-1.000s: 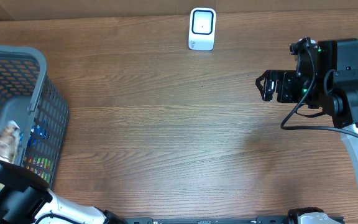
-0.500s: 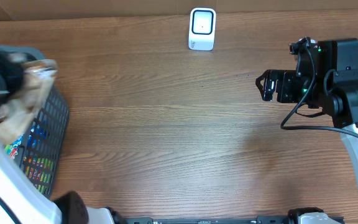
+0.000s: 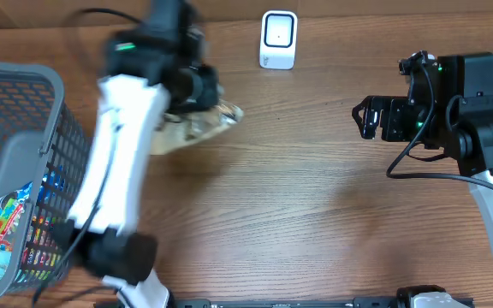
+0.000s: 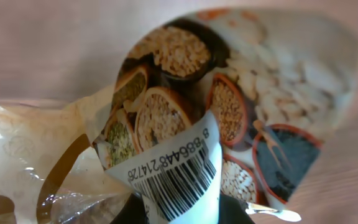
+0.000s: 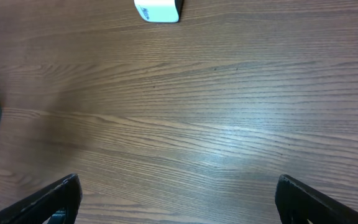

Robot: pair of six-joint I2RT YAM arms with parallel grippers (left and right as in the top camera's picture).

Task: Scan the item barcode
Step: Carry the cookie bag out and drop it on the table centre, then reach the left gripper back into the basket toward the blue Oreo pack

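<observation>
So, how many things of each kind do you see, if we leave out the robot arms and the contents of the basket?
white scanner: 1
grey basket: 1
food bag: 1
Total: 3

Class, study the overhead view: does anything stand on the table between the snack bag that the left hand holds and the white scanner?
Nothing visible does. Only bare wooden table lies between the snack bag and the white scanner.
</observation>
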